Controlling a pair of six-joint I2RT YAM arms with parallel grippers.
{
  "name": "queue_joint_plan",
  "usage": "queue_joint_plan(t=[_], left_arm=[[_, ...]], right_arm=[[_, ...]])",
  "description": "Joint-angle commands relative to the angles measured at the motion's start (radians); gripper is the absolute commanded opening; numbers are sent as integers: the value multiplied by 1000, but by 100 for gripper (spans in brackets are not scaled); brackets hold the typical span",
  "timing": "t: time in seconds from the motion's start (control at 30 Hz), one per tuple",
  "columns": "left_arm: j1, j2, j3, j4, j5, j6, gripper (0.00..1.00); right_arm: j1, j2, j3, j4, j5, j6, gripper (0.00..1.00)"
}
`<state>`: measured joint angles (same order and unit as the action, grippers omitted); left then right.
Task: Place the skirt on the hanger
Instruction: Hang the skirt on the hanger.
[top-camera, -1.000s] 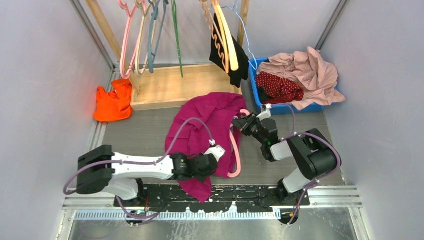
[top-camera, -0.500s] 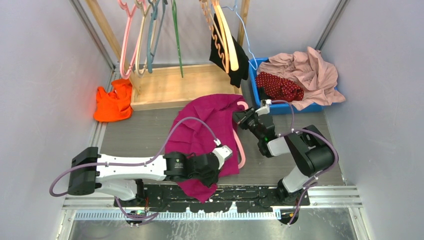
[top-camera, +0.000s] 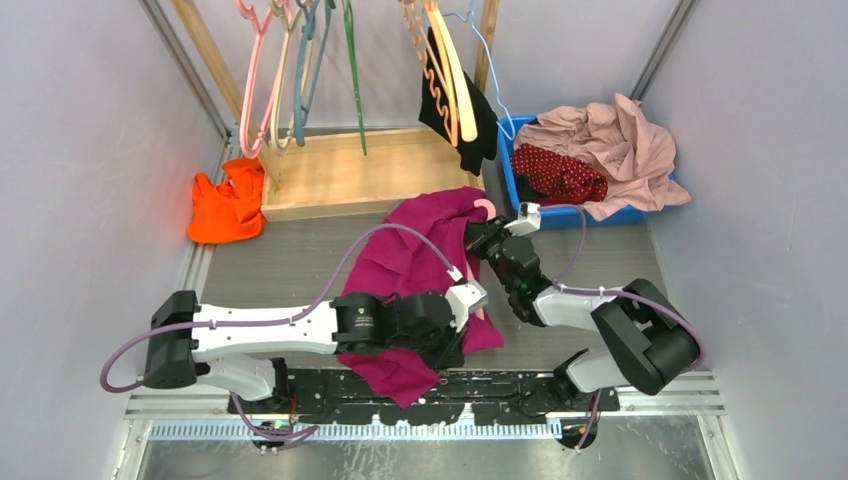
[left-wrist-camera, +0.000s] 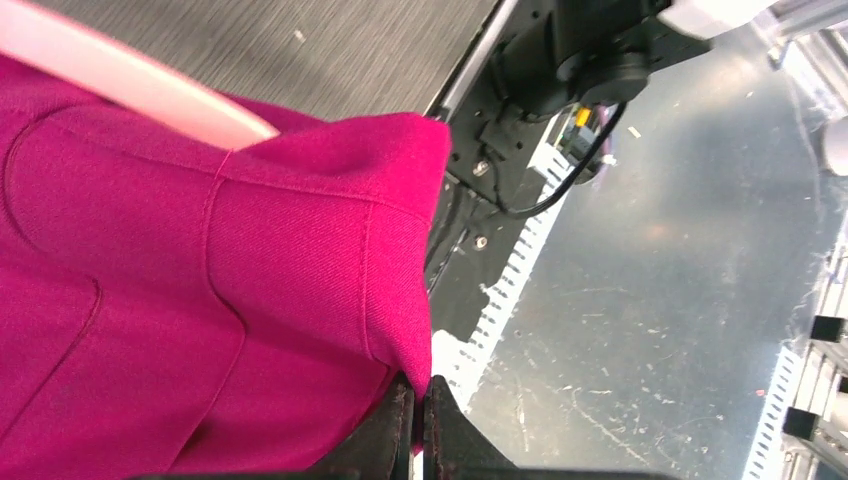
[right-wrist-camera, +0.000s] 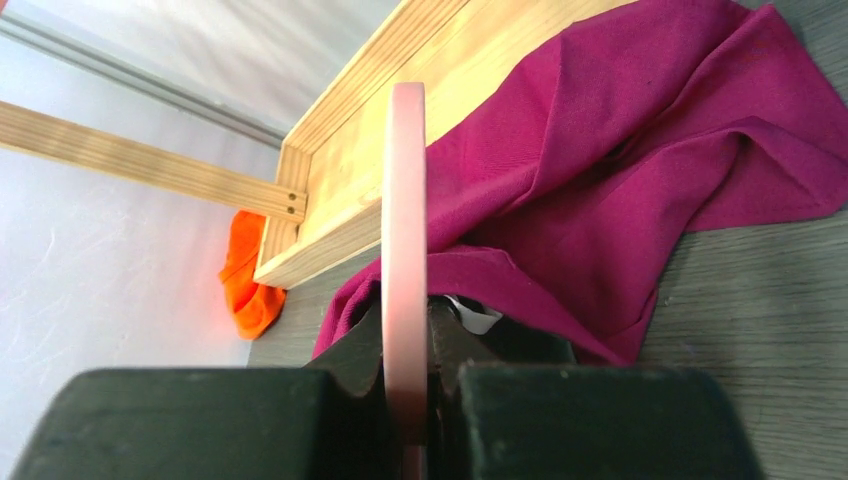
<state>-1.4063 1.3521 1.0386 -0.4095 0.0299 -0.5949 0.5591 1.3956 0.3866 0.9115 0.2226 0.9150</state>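
Observation:
A garment (top-camera: 560, 172), dark red with white dots, lies in the blue bin (top-camera: 510, 170) at the back right, and neither gripper touches it. My right gripper (top-camera: 482, 238) (right-wrist-camera: 405, 322) is shut on the thin pink hanger (right-wrist-camera: 404, 190), whose hook (top-camera: 486, 209) pokes out by the bin. The plain magenta skirt (top-camera: 410, 265) is draped over the hanger across the table's middle. My left gripper (left-wrist-camera: 421, 395) (top-camera: 450, 350) is shut on the skirt's hem near the front edge. In the left wrist view the hanger (left-wrist-camera: 130, 85) shows as a pink bar above the cloth.
A pale pink garment (top-camera: 625, 145) fills the bin beside the dotted dark red garment. A wooden rack base (top-camera: 350, 175) stands at the back, with several hangers (top-camera: 300, 70) and a black garment (top-camera: 470, 120) hanging over it. An orange cloth (top-camera: 228, 205) lies at the back left.
My left gripper has swung right and toward the front edge, dragging the magenta skirt with it. The right gripper has shifted slightly toward the back with the hanger.

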Motion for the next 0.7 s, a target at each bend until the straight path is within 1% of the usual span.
queue_joint_plan(t=[0.0,0.07,0.13,0.27,0.4,0.53,0.67], left_arm=[[-22,1,84,106,153,-10,0],[-22,0,92,110,163,-13,0],[-22,-13,87,115,166,-20,0],[-13,-40,77,132,125,-20,0],[6,-53,123,144,120,-25,0],[5,-66,179,141,146,-35,0],[5,-74,173,158,160,-50,0]], right_arm=[[9,-43,37,124,222,-37,1],[10,-41,29,145,224,-39,1],[9,-48,35,129,222,-43,1],[10,-59,24,129,228,-27,1],[16,-63,7,123,245,-29,1],[13,-66,8,116,256,-34,1],[15,-70,22,103,263,-39,1]])
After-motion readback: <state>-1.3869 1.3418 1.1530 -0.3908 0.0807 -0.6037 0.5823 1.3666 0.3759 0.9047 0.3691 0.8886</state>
